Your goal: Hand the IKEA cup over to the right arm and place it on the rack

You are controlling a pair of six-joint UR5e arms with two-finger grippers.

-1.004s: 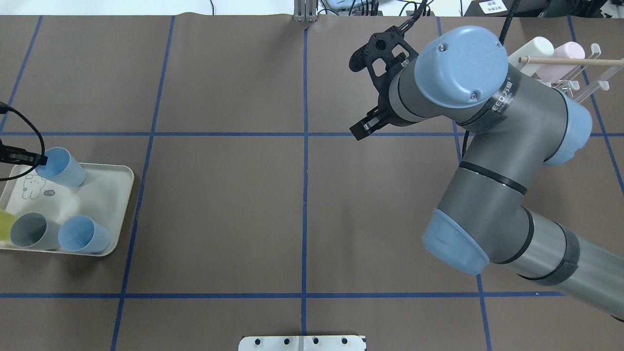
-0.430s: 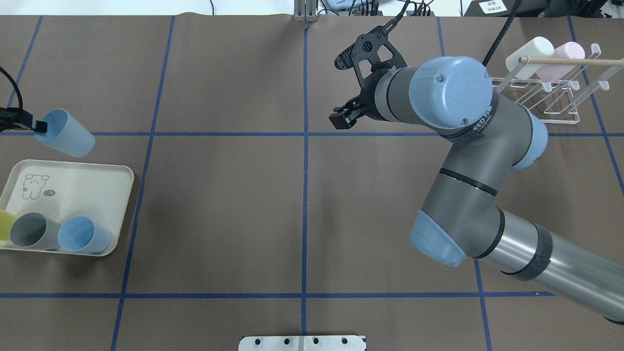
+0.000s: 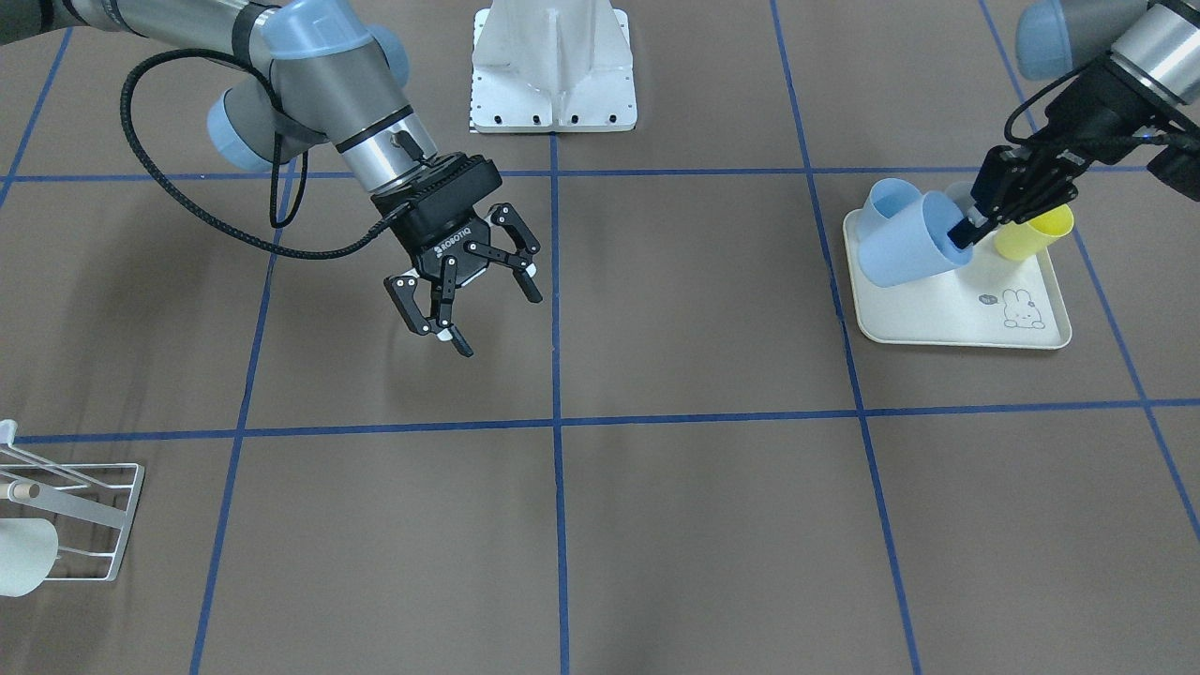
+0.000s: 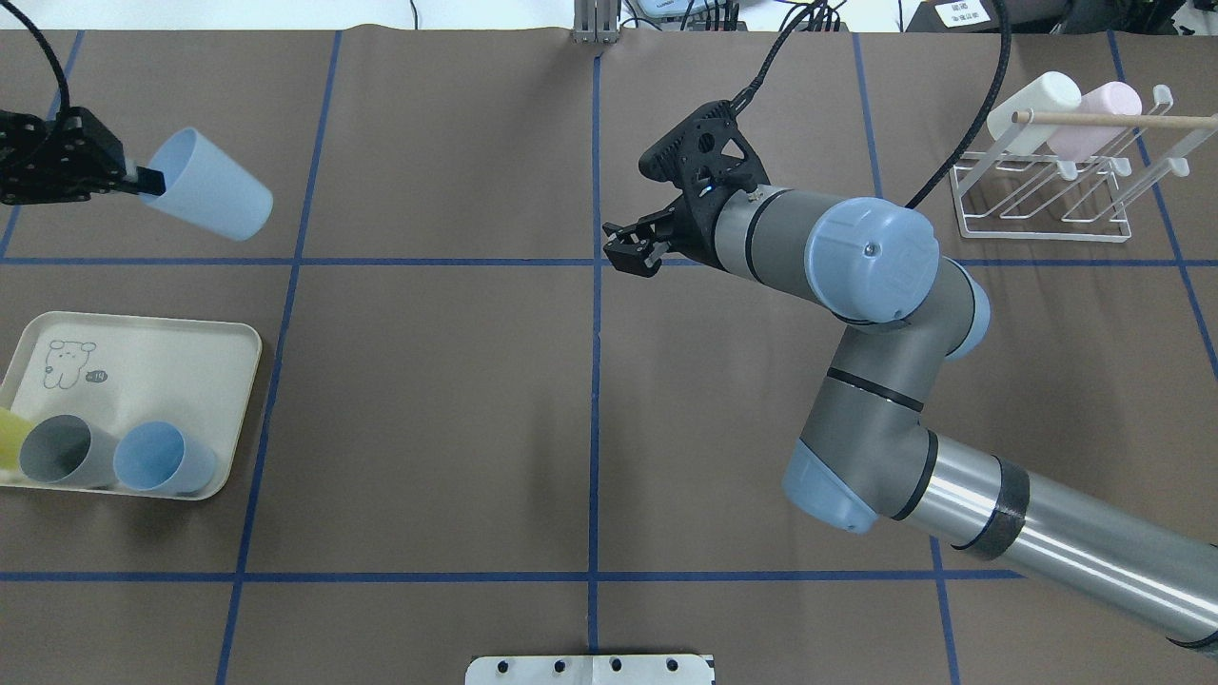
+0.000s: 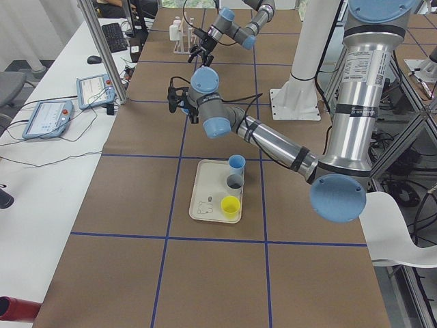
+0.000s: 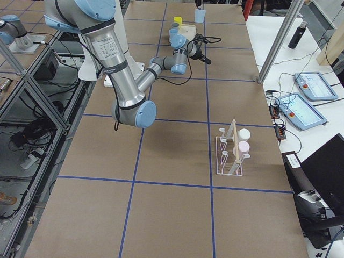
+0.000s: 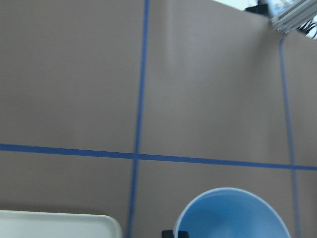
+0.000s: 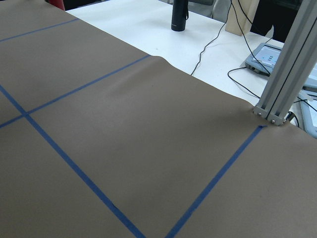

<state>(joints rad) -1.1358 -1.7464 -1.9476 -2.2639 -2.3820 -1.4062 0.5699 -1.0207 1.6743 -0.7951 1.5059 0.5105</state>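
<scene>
Reaching out with the left arm [image 5: 273, 140], bent at the elbow, near the tray [image 4: 243, 335]. Gripping the light-blue IKEA cup [image 4: 214, 198] in the left gripper [image 4: 145, 180], pinched tight on the rim, one finger inside the mouth and one outside. Carrying it tilted partway, mouth toward the wrist, base pointing away. Up in the air, near the tray and clear of it. From the left wrist camera, a blue rim and the tray's corner at the bottom edge, with brown table [image 7: 208, 99] beyond.

Coming in with the right arm [image 4: 866, 262] from the table end opposite the tray: forearm slanting up from the near corner, elbow folded sharply, wrist stretched roughly level toward the table's middle. Right gripper [image 3: 469, 305] spread wide with nothing between its fingers, hanging above the table, well apart from the tray and from the held cup, turned roughly toward the tray's end.

Counting cups: six.
- One in the left gripper.
- Three standing mouth-up on the tray, in a row along its robot-side edge: yellow cup [image 4: 8, 438], grey cup [image 4: 62, 452], blue cup [image 4: 162, 459].
- Two slanted on the prongs of the rack [image 4: 1042, 228], well apart from the tray: white cup [image 4: 1032, 103] and pink cup [image 4: 1099, 109].

Counting the rest: one tray, one rack, two arms.
</scene>
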